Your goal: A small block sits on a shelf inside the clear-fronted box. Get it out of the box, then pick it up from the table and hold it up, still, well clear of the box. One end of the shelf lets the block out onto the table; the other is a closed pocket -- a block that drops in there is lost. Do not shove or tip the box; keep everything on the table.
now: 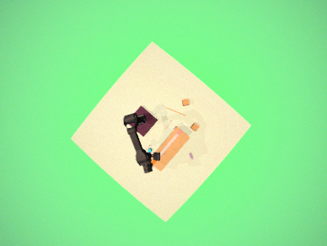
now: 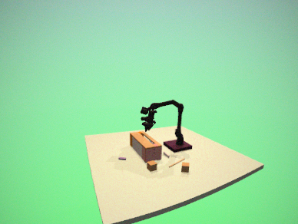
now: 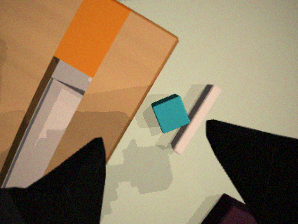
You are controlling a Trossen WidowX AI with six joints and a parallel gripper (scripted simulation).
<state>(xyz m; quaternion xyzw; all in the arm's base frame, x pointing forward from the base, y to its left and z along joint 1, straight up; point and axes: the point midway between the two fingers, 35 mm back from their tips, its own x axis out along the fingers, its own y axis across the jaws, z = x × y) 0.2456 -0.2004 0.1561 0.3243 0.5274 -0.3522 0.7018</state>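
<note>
The pincer (image 3: 155,165) hangs partly open and empty above the table (image 3: 250,60), near the teal block (image 3: 171,113) lying beside the box (image 3: 125,65).

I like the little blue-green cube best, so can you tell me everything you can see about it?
The small teal cube looks smooth and solid, with plain flat faces and a darker shaded side. It sits on the pale cream table, out of the orange box, in the gap between the box's corner and a thin pale pink bar. It seems very close to the bar. The black pincer hangs open above it, holding nothing.
</note>
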